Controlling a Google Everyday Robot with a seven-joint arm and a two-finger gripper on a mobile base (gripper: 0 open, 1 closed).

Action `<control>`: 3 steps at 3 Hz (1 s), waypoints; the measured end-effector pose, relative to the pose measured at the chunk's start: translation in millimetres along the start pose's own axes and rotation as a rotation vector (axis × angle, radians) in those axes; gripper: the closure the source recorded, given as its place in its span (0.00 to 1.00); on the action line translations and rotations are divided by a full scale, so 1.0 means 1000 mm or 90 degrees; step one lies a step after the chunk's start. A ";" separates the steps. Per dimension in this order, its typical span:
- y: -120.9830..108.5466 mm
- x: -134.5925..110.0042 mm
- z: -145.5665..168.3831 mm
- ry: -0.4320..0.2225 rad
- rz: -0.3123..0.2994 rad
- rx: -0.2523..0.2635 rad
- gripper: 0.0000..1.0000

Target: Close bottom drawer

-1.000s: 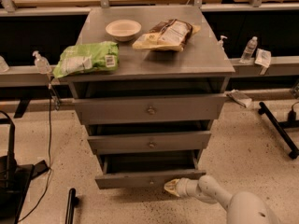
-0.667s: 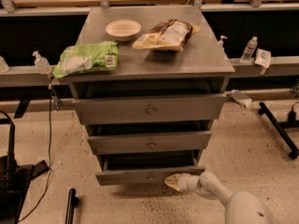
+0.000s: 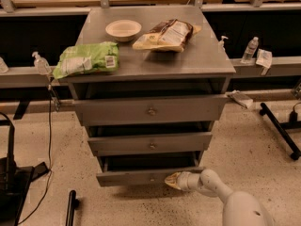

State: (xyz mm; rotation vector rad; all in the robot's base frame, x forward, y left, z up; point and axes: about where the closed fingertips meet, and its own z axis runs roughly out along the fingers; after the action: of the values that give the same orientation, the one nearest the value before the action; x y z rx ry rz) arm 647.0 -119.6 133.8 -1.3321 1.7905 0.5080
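The grey cabinet has three drawers, all standing partly out. The bottom drawer point(image 3: 141, 176) has the narrowest front and a small round knob point(image 3: 152, 177); it is pulled out a little, with a dark gap above its front. My gripper point(image 3: 172, 181) is at the right part of that drawer front, its yellowish tip against the panel just right of the knob. The white arm point(image 3: 221, 194) reaches in from the lower right.
The middle drawer point(image 3: 151, 143) and the top drawer point(image 3: 150, 109) also stick out. On the cabinet top lie a green bag point(image 3: 87, 59), a white bowl point(image 3: 123, 29) and a brown snack bag point(image 3: 169, 34). A black stand point(image 3: 11, 173) is at the left, a black leg point(image 3: 282, 131) at the right.
The gripper has stayed against the bottom drawer's front and moved slightly leftward and inward; the drawer looks pushed in a little.
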 end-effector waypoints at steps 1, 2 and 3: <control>0.001 0.000 -0.002 0.000 -0.001 0.001 1.00; -0.022 -0.001 0.003 -0.003 -0.008 0.022 1.00; -0.021 0.000 0.002 -0.004 -0.008 0.023 1.00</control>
State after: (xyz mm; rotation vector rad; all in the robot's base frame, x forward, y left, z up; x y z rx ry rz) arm 667.2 -126.1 136.0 -1.3159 1.7774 0.4705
